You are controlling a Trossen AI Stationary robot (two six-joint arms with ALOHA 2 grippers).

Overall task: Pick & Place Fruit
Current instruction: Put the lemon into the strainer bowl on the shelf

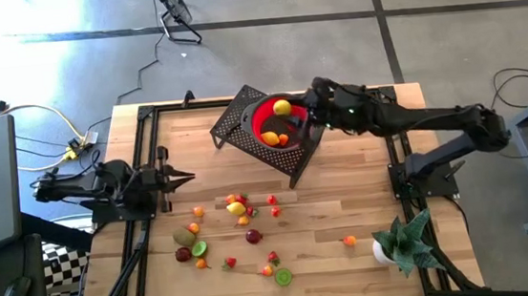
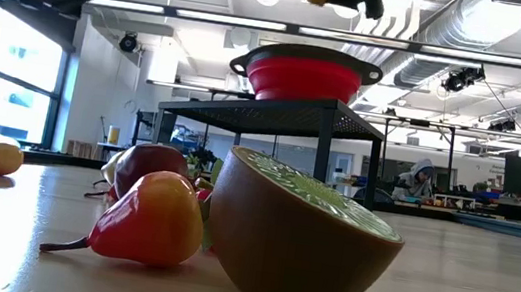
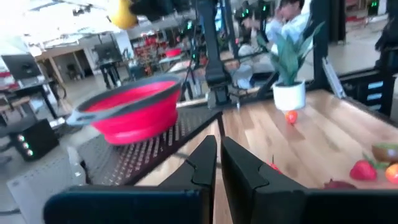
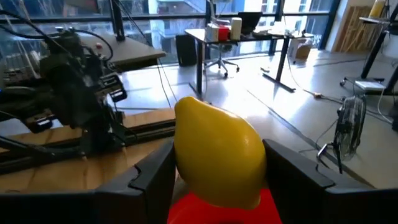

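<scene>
right hand (image 4: 217,171) grasping yellow lemon (image 4: 217,155) over red bowl (image 1: 263,119) | left hand (image 1: 185,178) clenched

A yellow lemon (image 4: 217,158) sits between the dark fingers (image 4: 152,177) of the right gripper (image 4: 217,180), above the red bowl (image 1: 276,123), which holds orange fruit. The bowl rests on a black perforated stand (image 1: 233,124). The surface (image 1: 345,198) is pale wood with plank stripes. Scattered fruit (image 1: 240,208) shows red, yellow, orange, brown and green. The halved kiwi (image 2: 299,234) is brown-skinned with green flesh. The spiky plant (image 1: 408,241) is green in a white pot (image 1: 383,250).
</scene>
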